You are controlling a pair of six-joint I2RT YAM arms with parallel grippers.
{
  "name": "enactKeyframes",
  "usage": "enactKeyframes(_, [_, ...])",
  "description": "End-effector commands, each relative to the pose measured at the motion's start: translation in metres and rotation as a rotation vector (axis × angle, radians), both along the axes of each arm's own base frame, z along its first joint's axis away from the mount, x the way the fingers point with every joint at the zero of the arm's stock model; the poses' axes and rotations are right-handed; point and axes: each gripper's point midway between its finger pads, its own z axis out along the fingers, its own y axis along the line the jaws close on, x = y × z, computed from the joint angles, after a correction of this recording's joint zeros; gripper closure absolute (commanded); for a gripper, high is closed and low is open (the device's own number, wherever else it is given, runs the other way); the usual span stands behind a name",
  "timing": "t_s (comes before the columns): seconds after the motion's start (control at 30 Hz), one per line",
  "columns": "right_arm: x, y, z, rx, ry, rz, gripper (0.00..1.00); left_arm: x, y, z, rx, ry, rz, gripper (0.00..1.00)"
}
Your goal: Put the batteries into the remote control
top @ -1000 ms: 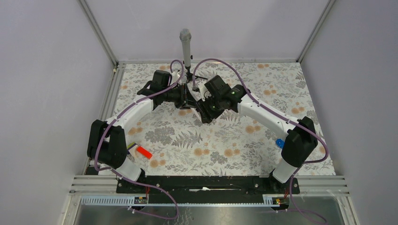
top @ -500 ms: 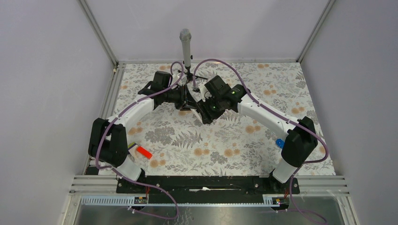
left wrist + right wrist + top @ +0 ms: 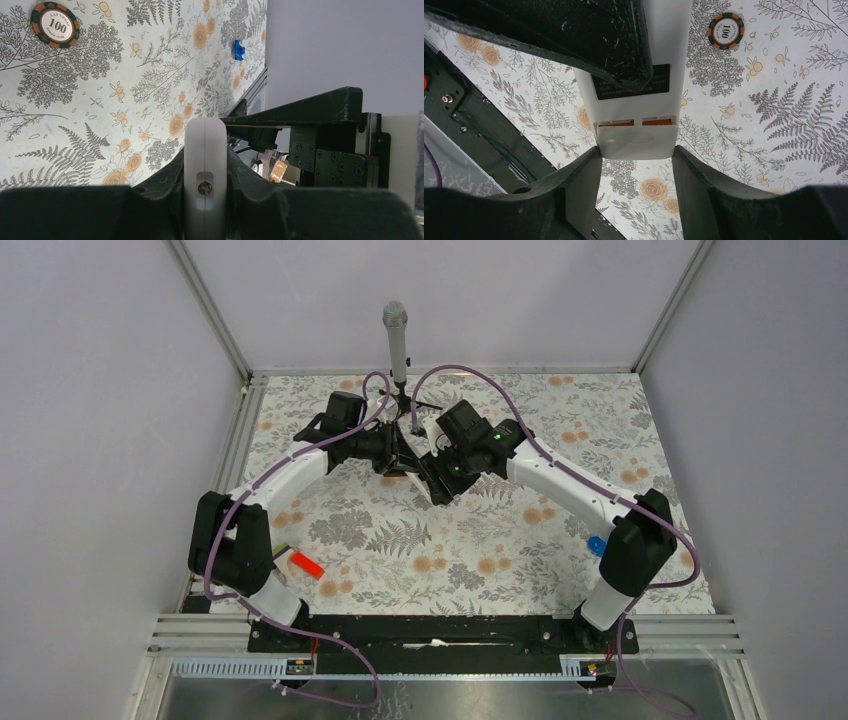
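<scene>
We are holding the small flat white-backed remote control (image 3: 666, 40) in the air over the far middle of the floral table (image 3: 480, 540), the left gripper (image 3: 204, 165) clamping it tight by its broad faces. The right gripper (image 3: 635, 155) is flanking the end with the white battery cover (image 3: 636, 142), jaws apart and touching its corners; we cannot tell whether it is squeezing. We are seeing two copper-orange batteries (image 3: 616, 122) through the gap above the cover. We are risking a jammed or popped cover if the push goes off-line, and a pivoting remote. We are counting one remote, two batteries, one poker chip (image 3: 724, 30), one blue piece (image 3: 239, 50) and one red block (image 3: 306, 565).
</scene>
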Motion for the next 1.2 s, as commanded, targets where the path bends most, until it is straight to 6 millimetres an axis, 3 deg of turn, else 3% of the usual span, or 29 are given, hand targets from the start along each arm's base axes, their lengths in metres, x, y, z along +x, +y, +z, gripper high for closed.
enactKeyframes(0.0, [0.016, 0.007, 0.009, 0.02, -0.057, -0.001, 0.41, -0.021, -0.012, 0.038, -0.135, 0.045, -0.104, 1.0])
enactKeyframes(0.7, [0.022, 0.01, 0.012, 0.041, -0.07, -0.037, 0.36, -0.015, -0.001, 0.021, -0.111, 0.063, -0.068, 1.0])
enactKeyframes(0.87, [0.027, 0.004, 0.021, 0.069, -0.093, -0.129, 0.28, -0.003, 0.015, -0.002, -0.04, 0.048, 0.002, 1.0])
enactKeyframes(1.0, [0.03, -0.011, 0.023, 0.107, -0.11, -0.248, 0.18, 0.006, 0.036, -0.02, 0.066, 0.015, 0.079, 1.0])
enactKeyframes(1.17, [0.013, -0.032, -0.008, 0.075, -0.111, -0.226, 0.13, 0.017, 0.058, -0.021, 0.105, -0.054, 0.18, 1.0])
